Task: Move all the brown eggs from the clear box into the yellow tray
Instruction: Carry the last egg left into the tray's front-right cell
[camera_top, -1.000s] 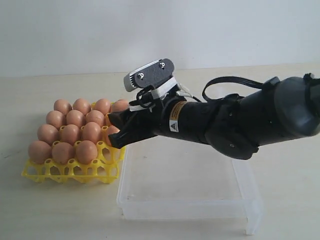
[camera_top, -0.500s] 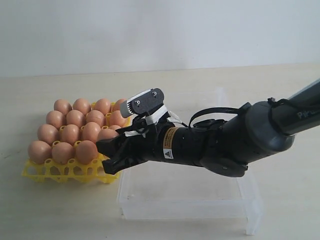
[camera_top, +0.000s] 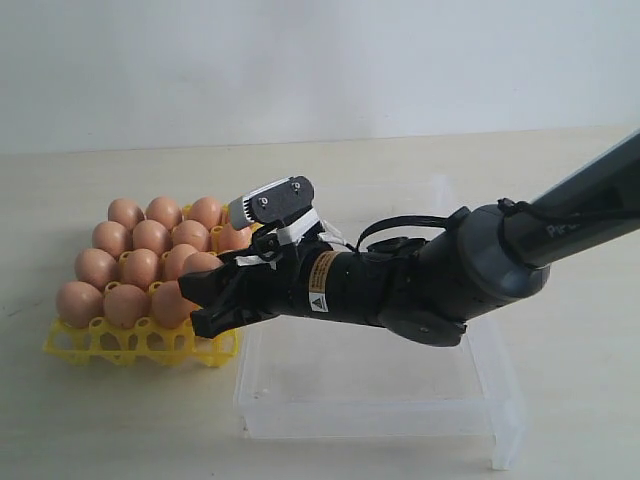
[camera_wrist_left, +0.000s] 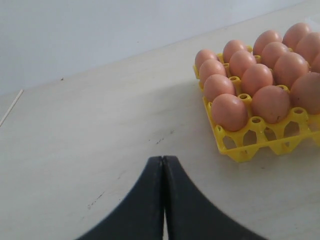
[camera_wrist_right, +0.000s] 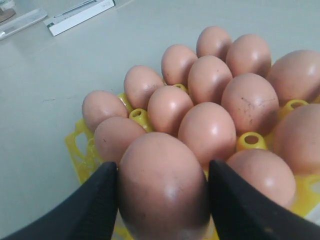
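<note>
The yellow tray (camera_top: 130, 345) lies at the left, its cups filled with several brown eggs (camera_top: 140, 265). My right gripper (camera_top: 205, 302) reaches across to the tray's near right corner and is shut on one brown egg (camera_top: 200, 266). In the right wrist view that egg (camera_wrist_right: 162, 185) sits between the black fingers (camera_wrist_right: 100, 195), low over the tray (camera_wrist_right: 80, 150) and close to the seated eggs (camera_wrist_right: 207, 130). The clear box (camera_top: 380, 400) under the arm shows no eggs. My left gripper (camera_wrist_left: 163, 160) is shut on nothing above bare table, with the tray (camera_wrist_left: 240, 150) off to one side.
The right arm's thick black body (camera_top: 440, 285) hangs over the clear box. A white flat strip (camera_wrist_right: 80, 15) and a grey one (camera_wrist_right: 22, 22) lie on the table beyond the tray. A pale wall (camera_top: 320, 60) stands behind the table.
The right gripper has carried the egg leftwards and lower, from the box's edge to over the tray's near right corner. The arm has come to slope more steeply up to the right behind it.
</note>
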